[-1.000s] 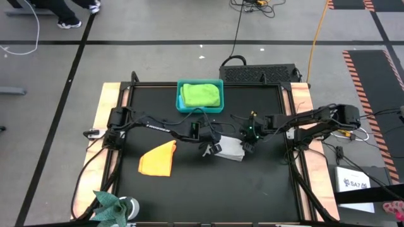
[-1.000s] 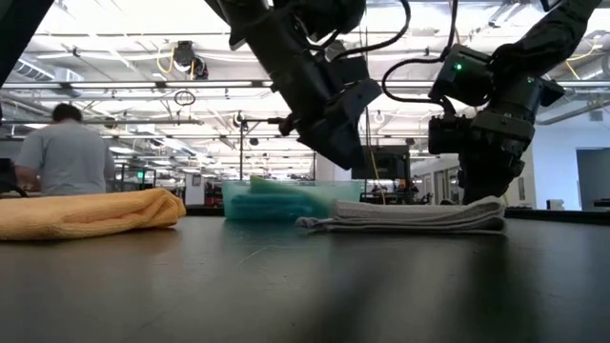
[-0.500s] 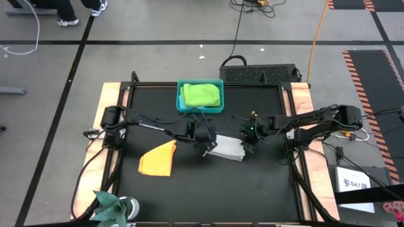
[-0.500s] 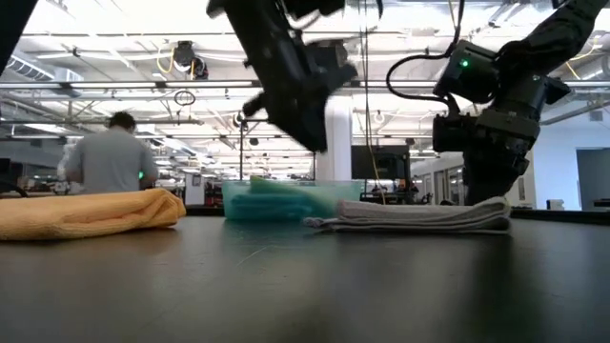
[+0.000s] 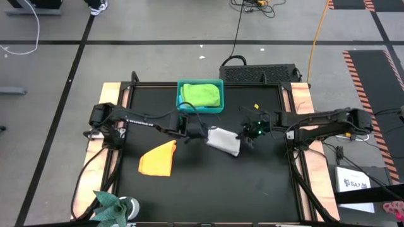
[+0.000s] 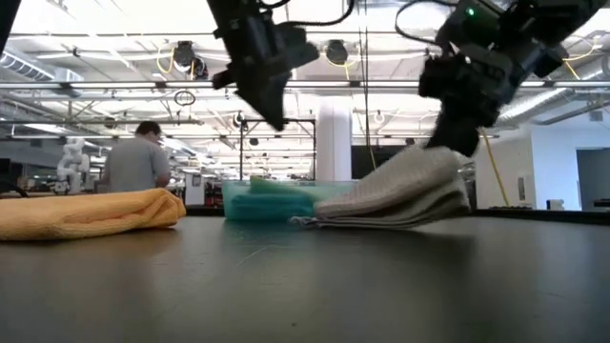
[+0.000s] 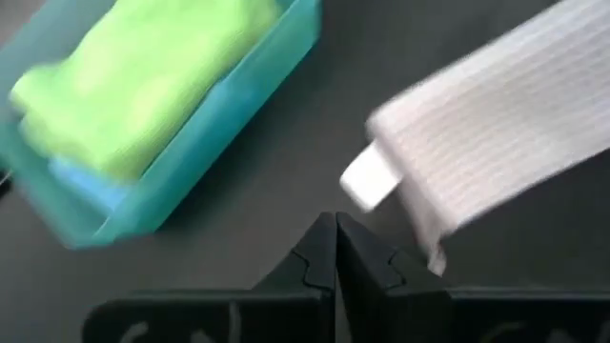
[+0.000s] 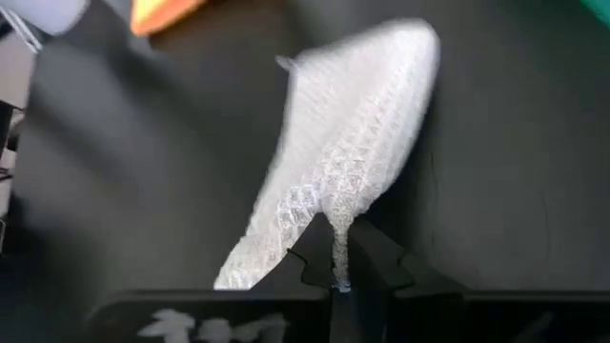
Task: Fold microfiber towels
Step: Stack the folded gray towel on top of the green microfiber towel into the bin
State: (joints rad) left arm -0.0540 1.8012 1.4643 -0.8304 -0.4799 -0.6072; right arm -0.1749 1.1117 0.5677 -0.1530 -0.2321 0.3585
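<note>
Right end effector (image 8: 334, 250): pinched on folded grey towel (image 5: 225, 140), one edge raised.
Left end effector (image 7: 335, 250): closed, empty.
Risk: single-edge pinch may let folds fall open.

A folded grey towel (image 5: 224, 140) lies mid-table between both grippers, an orange towel (image 5: 158, 159) to its near left.

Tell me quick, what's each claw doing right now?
Left claw: closed, holding nothing, next to the grey towel.
Right claw: closed on the grey towel's edge, lifting that side off the table.
</note>
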